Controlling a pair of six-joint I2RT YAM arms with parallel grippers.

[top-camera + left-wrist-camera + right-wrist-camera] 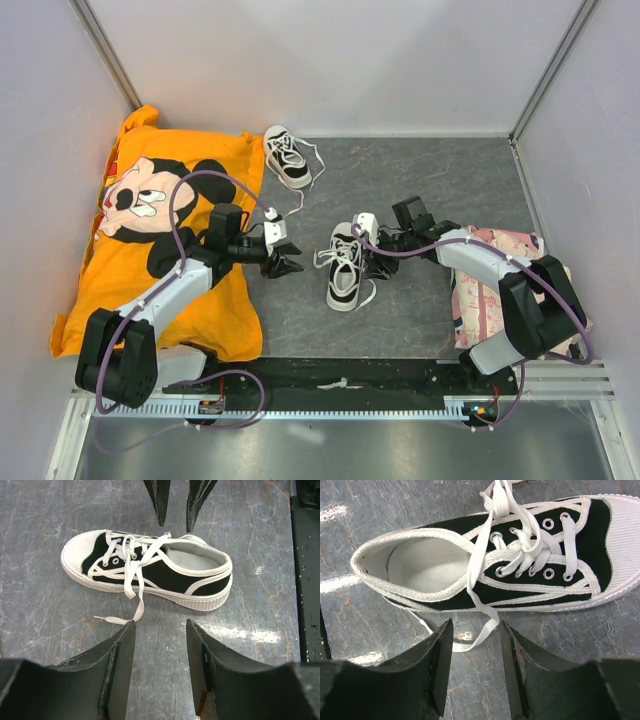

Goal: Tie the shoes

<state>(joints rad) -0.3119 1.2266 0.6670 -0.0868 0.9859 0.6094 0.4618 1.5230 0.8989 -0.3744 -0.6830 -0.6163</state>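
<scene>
One shoe (345, 268) lies in the middle of the grey floor, black with a white toe cap and loose white laces. A second shoe (288, 157) rests farther back by the orange cloth. My left gripper (290, 258) is left of the middle shoe (150, 570), open and empty (160, 625), with a lace end (114, 620) just off its left fingertip. My right gripper (370, 252) faces the same shoe (485, 560) from the other side. It stands open (476, 625), and a slack loop of lace (485, 630) lies on the floor between its tips.
An orange cartoon-mouse cloth (170, 230) covers the left floor under the left arm. A pink patterned cloth (490, 280) lies under the right arm. A black base rail (340, 375) runs along the near edge. White walls close in the back and sides.
</scene>
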